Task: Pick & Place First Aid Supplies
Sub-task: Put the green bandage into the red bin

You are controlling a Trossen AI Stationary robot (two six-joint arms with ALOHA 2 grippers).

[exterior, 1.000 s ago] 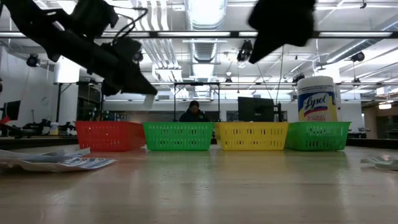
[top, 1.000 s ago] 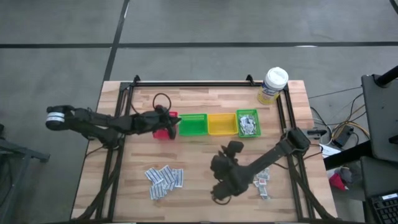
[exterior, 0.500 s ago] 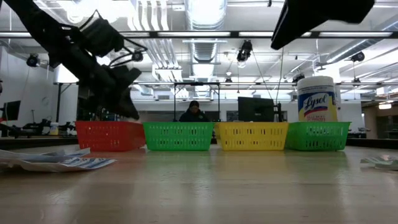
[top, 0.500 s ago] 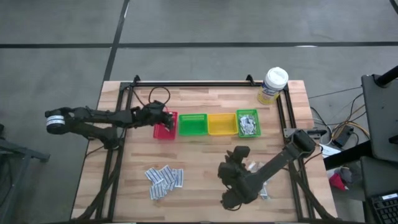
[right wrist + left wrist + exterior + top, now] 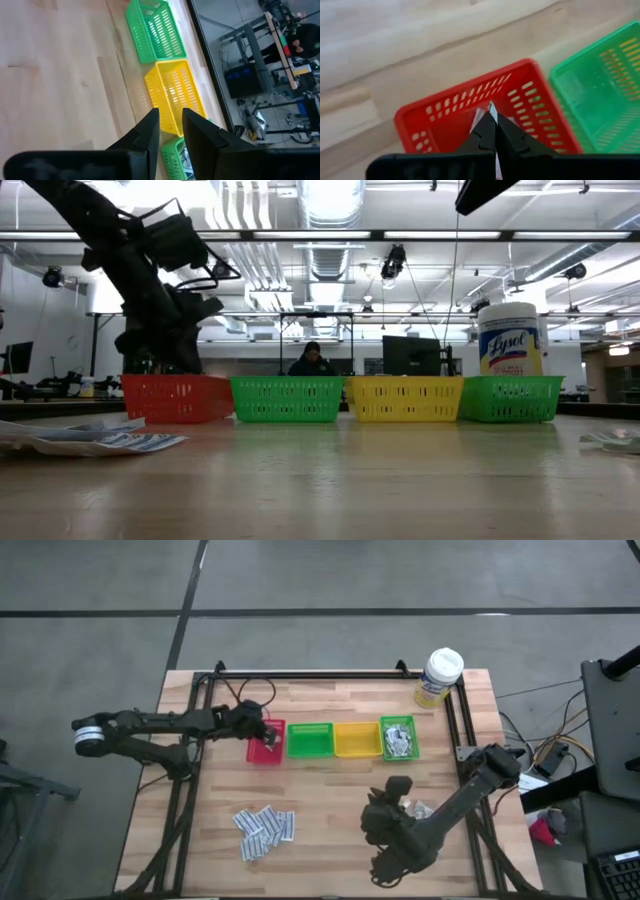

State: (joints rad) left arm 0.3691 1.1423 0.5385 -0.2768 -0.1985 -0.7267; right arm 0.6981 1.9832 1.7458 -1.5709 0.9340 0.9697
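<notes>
My left gripper (image 5: 262, 731) hangs over the red bin (image 5: 268, 751), shut on a thin white sachet (image 5: 491, 106); in the low view its fingers (image 5: 160, 358) dip toward that bin (image 5: 176, 399). My right gripper (image 5: 170, 113) is open and holds nothing. It hovers above the table's near right part (image 5: 396, 790), pointing toward the row of bins. A heap of white-blue sachets (image 5: 265, 825) lies flat on the table at near left. A few more sachets (image 5: 420, 809) lie beside the right arm. My left gripper pinches the white sachet between its two fingertips. Only a sliver of its edge (image 5: 492, 105) shows past them. The fingers slant down from the table's left side into the red bin's opening. The sachet is clear of the table.
A green bin (image 5: 310, 740), a yellow bin (image 5: 356, 739) and a second green bin holding grey sachets (image 5: 398, 739) stand in a row right of the red one. A wipes tub (image 5: 441, 676) stands at the far right corner. Black frame rails run along the table's edges.
My left gripper has shifted toward the table's left, from the red-green bin border to over the red bin, and has tipped downward, still shut on the sachet. My right gripper has risen and drawn back toward the table's near right, leaving the top of the low view.
</notes>
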